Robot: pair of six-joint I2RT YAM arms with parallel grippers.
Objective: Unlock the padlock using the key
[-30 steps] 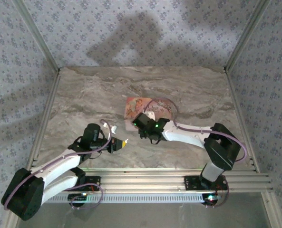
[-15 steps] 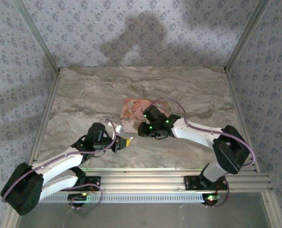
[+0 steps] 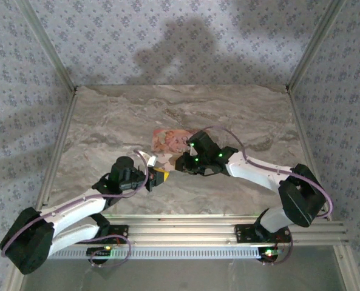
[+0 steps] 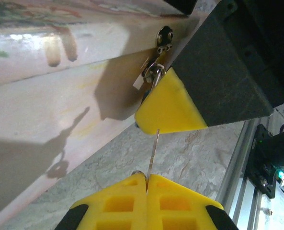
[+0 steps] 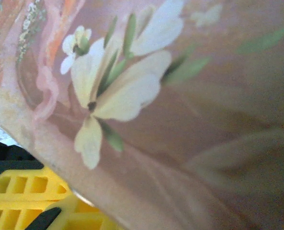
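A small metal padlock (image 4: 153, 75) hangs from a clasp (image 4: 164, 36) on the edge of a pink floral box (image 3: 167, 140). My right gripper (image 3: 179, 162) is shut on the padlock, and one of its yellow fingers (image 4: 173, 108) covers the lock's lower part. My left gripper (image 4: 147, 176) is shut on a thin silver key (image 4: 153, 153). The key points up, and its tip reaches the lower edge of that yellow finger. In the top view the left gripper (image 3: 160, 176) sits just left of and below the right one. The box's flower print (image 5: 118, 91) shows very close in the right wrist view.
The marble tabletop (image 3: 107, 127) is bare around the box. Patterned walls with aluminium posts enclose the left, back and right sides. A slotted aluminium rail (image 3: 228, 227) runs along the near edge, by the arm bases.
The box has shifted a little to the left with the right gripper. The left gripper has moved up and right with the key, so the two grippers are closer together.
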